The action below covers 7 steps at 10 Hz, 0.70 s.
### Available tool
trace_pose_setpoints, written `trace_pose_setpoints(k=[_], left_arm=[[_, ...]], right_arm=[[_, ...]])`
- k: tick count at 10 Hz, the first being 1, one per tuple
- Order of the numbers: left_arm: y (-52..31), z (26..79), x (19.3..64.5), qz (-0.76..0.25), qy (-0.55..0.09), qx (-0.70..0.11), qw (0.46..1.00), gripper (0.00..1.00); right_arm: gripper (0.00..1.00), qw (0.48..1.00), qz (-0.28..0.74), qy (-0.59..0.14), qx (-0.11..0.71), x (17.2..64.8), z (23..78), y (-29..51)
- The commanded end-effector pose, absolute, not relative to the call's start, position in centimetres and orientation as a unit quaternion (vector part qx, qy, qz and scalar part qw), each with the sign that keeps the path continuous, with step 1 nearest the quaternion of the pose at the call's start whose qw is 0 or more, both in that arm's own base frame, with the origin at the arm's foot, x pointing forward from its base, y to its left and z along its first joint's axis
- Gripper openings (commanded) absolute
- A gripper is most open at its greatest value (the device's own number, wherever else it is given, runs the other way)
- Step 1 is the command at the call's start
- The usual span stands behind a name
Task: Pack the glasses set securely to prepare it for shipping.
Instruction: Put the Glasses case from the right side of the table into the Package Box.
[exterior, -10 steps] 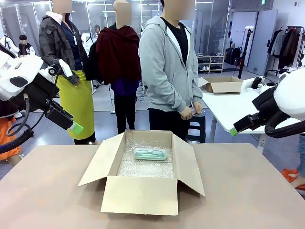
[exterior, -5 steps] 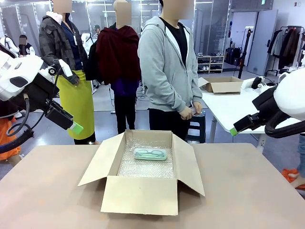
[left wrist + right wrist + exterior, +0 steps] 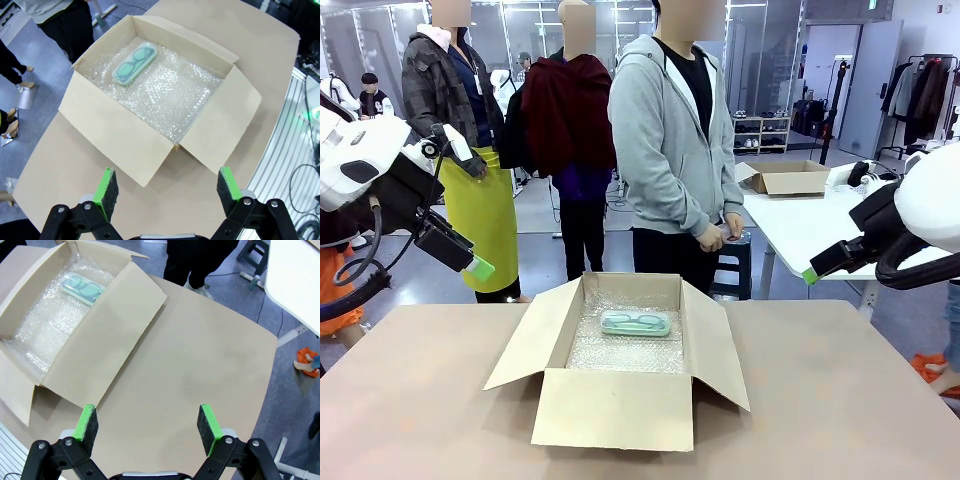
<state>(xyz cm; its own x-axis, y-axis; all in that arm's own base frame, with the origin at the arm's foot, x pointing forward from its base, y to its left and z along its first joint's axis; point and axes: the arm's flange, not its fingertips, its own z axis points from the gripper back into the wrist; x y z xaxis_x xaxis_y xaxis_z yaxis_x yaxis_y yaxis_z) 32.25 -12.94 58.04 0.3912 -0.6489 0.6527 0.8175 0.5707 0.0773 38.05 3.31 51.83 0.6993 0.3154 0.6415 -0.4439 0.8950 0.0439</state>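
Now the box (image 3: pixel 615 405) stands open in the middle of the desk (image 3: pixel 840 400), with its four flaps spread outward. Its floor is lined with bubble wrap (image 3: pixel 620 352). On the wrap lies one mint green case (image 3: pixel 635 322), flat, close to the far wall and with its long side along that wall. We can see a spectacles outline on its lid.

From the front, the near wall hides the near strip of the box floor, but the left wrist view shows only bubble wrap there. The desk's near edge is cut off by the picture. Of each arm we see one green pad from this side.

The left gripper (image 3: pixel 166 175) has its fingers wide apart and holds nothing. The right gripper (image 3: pixel 147 410) is the same. Both hang above the desk, well apart from the box, the left one toward the left edge and the right one toward the right edge.

Bare desk lies on both sides of the box, up to the left and right edges. A person (image 3: pixel 670 150) stands just behind the far edge, hands together in front of the body.
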Motion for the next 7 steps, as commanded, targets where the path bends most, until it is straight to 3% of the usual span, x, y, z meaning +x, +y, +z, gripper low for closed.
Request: trace_pose_setpoints(k=[1, 7], left_arm=[[-12.86, 58.19, 32.28, -0.444, -0.331, -0.129, 0.822, 1.00], [-12.86, 58.19, 32.28, -0.444, -0.331, -0.129, 0.822, 1.00]], right_arm=[[1.00, 0.916, 0.207, -0.329, 0.097, 38.08, 51.80, 3.44], [1.00, 0.916, 0.207, -0.329, 0.097, 38.08, 51.80, 3.44]])
